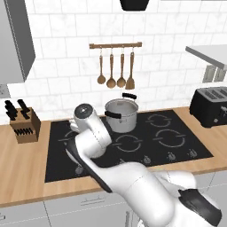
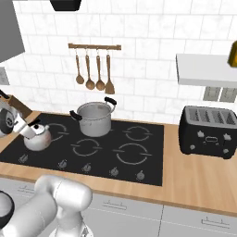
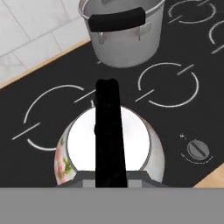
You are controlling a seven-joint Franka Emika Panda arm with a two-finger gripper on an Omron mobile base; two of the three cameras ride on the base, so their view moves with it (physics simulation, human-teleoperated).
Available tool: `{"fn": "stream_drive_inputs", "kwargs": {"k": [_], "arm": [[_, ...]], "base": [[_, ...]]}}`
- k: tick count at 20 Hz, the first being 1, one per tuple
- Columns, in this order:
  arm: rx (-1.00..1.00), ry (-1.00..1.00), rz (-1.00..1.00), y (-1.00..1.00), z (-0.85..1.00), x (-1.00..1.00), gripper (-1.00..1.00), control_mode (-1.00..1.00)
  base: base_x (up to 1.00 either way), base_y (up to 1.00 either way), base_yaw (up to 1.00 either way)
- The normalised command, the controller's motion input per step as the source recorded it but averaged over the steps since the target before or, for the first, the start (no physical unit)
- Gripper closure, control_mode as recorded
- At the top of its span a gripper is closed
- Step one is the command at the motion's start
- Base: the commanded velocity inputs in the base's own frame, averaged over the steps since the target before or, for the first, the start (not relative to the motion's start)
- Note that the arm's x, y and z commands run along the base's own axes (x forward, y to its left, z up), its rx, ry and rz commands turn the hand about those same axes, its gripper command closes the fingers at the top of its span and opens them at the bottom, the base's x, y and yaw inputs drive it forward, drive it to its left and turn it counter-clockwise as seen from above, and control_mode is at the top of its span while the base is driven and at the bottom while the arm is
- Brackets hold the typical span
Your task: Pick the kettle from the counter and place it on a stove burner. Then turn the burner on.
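The kettle (image 2: 38, 137), squat and white with a black arched handle (image 3: 109, 131), is at the front left of the black cooktop (image 2: 152, 173), beside a small ring marking (image 3: 46, 114). Whether it rests on the glass or hangs just above it I cannot tell. My gripper (image 2: 29, 125) reaches in from the left and is shut on the kettle's handle. In the hand view I look straight down on the kettle's body (image 3: 135, 142). The stove burner (image 2: 132, 153), the widest ring, lies at the front right of the cooktop (image 1: 170, 138), well away from the kettle. The counter (image 2: 203, 178) surrounds the cooktop.
A steel pot (image 2: 95, 119) with black side handles stands at the back of the cooktop, close behind the kettle. Burner knobs (image 2: 113, 171) line the front edge. A black toaster (image 2: 207, 132) sits on the right, a knife block (image 1: 25, 126) on the left, and wooden utensils (image 1: 116, 71) hang on the wall.
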Motion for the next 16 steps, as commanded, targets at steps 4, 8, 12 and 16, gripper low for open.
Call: {"fn": "stream_drive_inputs", "kwargs": {"k": [4, 8, 12, 16], "arm": [[0.02, 0.03, 0.19, -0.24, 0.04, 0.42, 1.00, -1.00], [0.00, 0.10, 0.21, -0.03, 0.00, 0.39, 1.00, -1.00], [-0.01, 0.14, 0.22, 0.00, 0.00, 0.31, 1.00, -1.00], [-0.07, 0.04, 0.15, 0.09, 0.00, 0.27, 1.00, -1.00]], "base": [[0.00, 0.00, 0.00], [0.00, 0.00, 0.00], [0.00, 0.00, 0.00], [0.00, 0.00, 0.00]]}}
